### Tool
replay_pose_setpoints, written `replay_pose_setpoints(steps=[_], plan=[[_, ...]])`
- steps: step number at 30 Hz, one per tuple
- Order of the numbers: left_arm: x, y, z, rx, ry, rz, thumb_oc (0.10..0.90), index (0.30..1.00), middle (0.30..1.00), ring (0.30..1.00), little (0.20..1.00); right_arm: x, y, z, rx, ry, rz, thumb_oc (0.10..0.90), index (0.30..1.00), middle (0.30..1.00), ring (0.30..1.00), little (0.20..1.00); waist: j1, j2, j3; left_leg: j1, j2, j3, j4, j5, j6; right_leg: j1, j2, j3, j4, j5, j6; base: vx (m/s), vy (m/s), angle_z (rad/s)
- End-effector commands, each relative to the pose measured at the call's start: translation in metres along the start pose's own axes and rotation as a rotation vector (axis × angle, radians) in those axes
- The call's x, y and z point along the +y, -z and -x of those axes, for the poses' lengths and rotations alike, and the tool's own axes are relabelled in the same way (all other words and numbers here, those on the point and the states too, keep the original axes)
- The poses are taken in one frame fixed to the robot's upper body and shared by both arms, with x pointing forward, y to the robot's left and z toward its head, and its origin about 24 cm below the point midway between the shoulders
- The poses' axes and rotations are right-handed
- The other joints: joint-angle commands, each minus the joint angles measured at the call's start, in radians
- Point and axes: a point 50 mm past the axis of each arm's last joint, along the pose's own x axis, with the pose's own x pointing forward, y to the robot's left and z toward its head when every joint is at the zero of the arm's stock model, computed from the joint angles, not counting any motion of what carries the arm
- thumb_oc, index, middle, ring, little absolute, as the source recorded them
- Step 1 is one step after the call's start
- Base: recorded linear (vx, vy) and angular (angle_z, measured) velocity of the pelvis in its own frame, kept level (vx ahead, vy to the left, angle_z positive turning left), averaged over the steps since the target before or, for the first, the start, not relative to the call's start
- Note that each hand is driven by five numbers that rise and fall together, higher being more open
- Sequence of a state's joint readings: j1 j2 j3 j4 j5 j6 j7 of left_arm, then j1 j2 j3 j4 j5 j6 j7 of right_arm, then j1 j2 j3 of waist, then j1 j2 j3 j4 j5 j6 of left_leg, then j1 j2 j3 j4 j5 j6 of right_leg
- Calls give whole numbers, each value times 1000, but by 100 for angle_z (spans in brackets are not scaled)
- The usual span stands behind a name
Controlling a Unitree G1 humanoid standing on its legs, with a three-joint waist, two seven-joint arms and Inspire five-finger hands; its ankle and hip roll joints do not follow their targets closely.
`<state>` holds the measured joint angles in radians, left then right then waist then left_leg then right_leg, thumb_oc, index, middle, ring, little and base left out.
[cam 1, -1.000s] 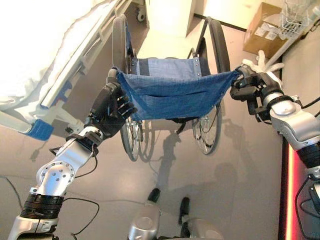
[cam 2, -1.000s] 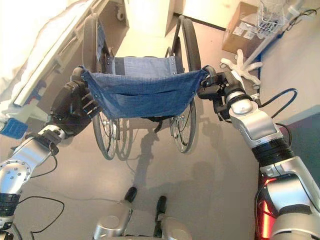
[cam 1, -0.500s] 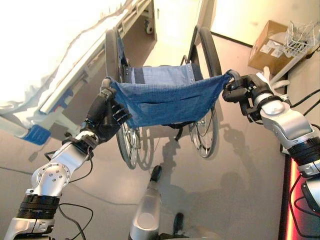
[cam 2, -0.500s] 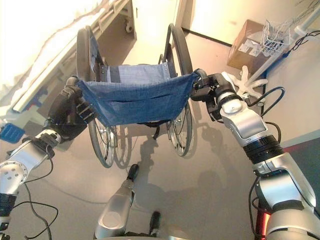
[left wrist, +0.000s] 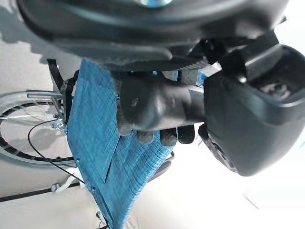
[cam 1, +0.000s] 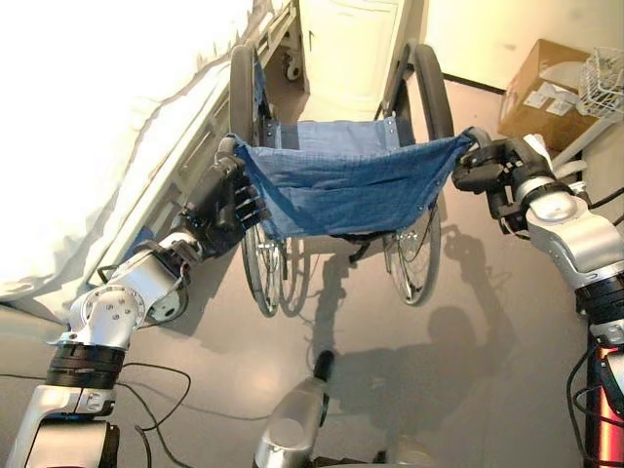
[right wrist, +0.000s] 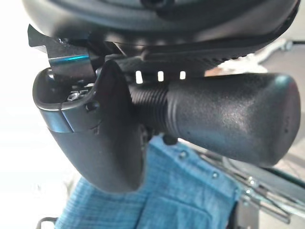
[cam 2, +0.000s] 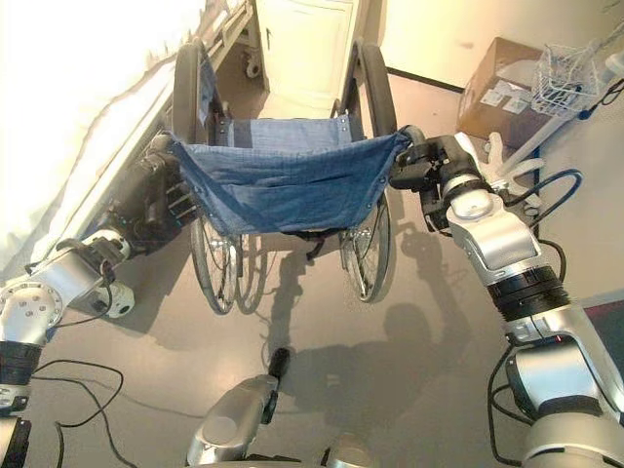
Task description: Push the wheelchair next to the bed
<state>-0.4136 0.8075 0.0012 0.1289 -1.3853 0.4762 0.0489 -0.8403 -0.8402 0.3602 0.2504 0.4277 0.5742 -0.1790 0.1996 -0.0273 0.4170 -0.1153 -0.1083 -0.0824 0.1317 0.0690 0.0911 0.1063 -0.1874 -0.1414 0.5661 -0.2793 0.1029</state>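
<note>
Blue-fabric-backed black-wheeled wheelchair (cam 1: 341,185) stands at twelve o'clock, its long axis alongside the white-sheeted bed (cam 1: 88,146) at ten o'clock; left hand (cam 1: 222,203) and right hand (cam 1: 492,166) each curl round a push handle.

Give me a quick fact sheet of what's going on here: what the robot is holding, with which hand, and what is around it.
Being moved: wheelchair with blue fabric back
Left hand: curled round the chair's left push handle
Right hand: curled round the right push handle
Bed: white, along the chair's left side, close to its left wheel
Ahead of chair: pale cabinet
To the right: cardboard box and wire basket
Floor: grey
</note>
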Motion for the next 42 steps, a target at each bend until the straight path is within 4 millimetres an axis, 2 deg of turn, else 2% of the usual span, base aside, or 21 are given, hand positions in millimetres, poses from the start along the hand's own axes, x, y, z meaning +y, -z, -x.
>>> replay_pose_setpoints(steps=[1,2,3,4,6,12,17,28,29,31,32,33,34,35,36,42], plan=[[4,-48,10,-245,-12,10,400,300,300,300,300,47,-58,29,-409,-231,-1,400,300,300,300,300,-16,8,-222,-34,21,-13,3,11,-74,-57,84,-24,-219,220,-12,0,0,0],[4,-49,8,-270,-9,26,400,300,300,300,300,48,-63,31,-429,-235,14,400,300,300,300,300,-29,16,-207,-22,19,-21,4,2,-78,-92,83,-30,-314,223,-25,-38,-10,3],[3,-50,8,-283,-5,29,400,300,300,300,300,48,-66,31,-441,-231,18,400,300,300,300,300,-35,19,-197,-17,19,-23,3,-2,-78,-110,81,-25,-339,236,-25,-133,-48,7],[0,-54,6,-324,9,41,400,300,300,300,300,48,-73,31,-472,-221,34,400,300,300,300,300,-53,22,-168,-11,13,-24,3,-15,-75,-152,81,3,-413,286,-21,-151,-76,8],[-7,-54,3,-337,21,46,400,300,300,300,300,46,-78,31,-490,-216,37,400,300,300,300,300,-66,22,-143,-21,21,-24,12,-13,-73,-173,102,42,-414,299,-25,-77,-97,36],[-13,-49,6,-308,9,38,400,300,300,300,300,31,-85,30,-476,-204,41,400,300,300,300,300,-50,-14,-139,-34,20,-39,31,-26,-84,-140,102,32,-499,334,-24,68,-90,43],[-17,-53,7,-329,20,33,400,300,300,300,300,37,-91,30,-488,-187,23,400,300,300,300,300,-44,-21,-129,-35,32,-37,6,-22,-89,-135,104,24,-531,342,-26,-18,-43,2],[-23,-53,9,-321,27,-16,400,300,300,300,300,42,-79,27,-444,-148,-15,400,300,300,300,300,-39,-24,-128,-13,44,-22,-16,-33,-79,-119,92,10,-551,346,-18,14,-9,4],[-23,-53,9,-322,22,-17,427,340,340,340,340,42,-78,27,-442,-145,-16,400,300,300,300,300,-40,-25,-130,-8,45,-19,-21,-34,-78,-116,91,12,-555,348,-17,0,0,0],[-23,-54,10,-326,13,-22,598,596,596,596,596,41,-77,27,-441,-138,-21,400,300,300,300,300,-41,-25,-133,-3,47,-16,-27,-34,-78,-112,90,12,-558,349,-16,0,0,0],[-23,-54,11,-328,9,-22,800,900,900,900,900,40,-76,27,-440,-132,-27,400,300,300,300,300,-42,-25,-135,2,48,-13,-30,-35,-77,-110,89,12,-559,348,-15,0,0,0],[-21,-55,11,-331,1,-23,800,900,900,900,900,38,-76,27,-438,-125,-31,474,411,411,411,411,-43,-24,-138,9,50,-11,-36,-36,-77,-106,89,11,-560,348,-13,0,0,0],[-20,-55,12,-333,-3,-23,800,900,900,900,900,38,-76,27,-438,-122,-31,566,549,549,549,549,-44,-24,-140,12,50,-11,-38,-36,-76,-105,89,11,-561,347,-13,0,0,0],[-20,-55,12,-334,-5,-22,800,900,900,900,900,37,-75,27,-437,-120,-32,616,625,625,625,625,-44,-24,-141,14,50,-10,-40,-36,-76,-103,89,11,-562,347,-13,0,0,0],[-18,-56,13,-340,-15,-21,800,900,900,900,900,34,-74,27,-433,-106,-35,800,900,900,900,900,-45,-23,-147,21,51,-8,-45,-38,-75,-99,87,11,-563,347,-12,0,0,0],[-10,-61,18,-365,-73,-40,800,900,900,900,900,24,-68,28,-427,-51,-51,800,900,900,900,900,-51,-20,-167,56,57,-1,-74,-40,-74,-80,87,10,-575,345,-10,5,2,-3]])
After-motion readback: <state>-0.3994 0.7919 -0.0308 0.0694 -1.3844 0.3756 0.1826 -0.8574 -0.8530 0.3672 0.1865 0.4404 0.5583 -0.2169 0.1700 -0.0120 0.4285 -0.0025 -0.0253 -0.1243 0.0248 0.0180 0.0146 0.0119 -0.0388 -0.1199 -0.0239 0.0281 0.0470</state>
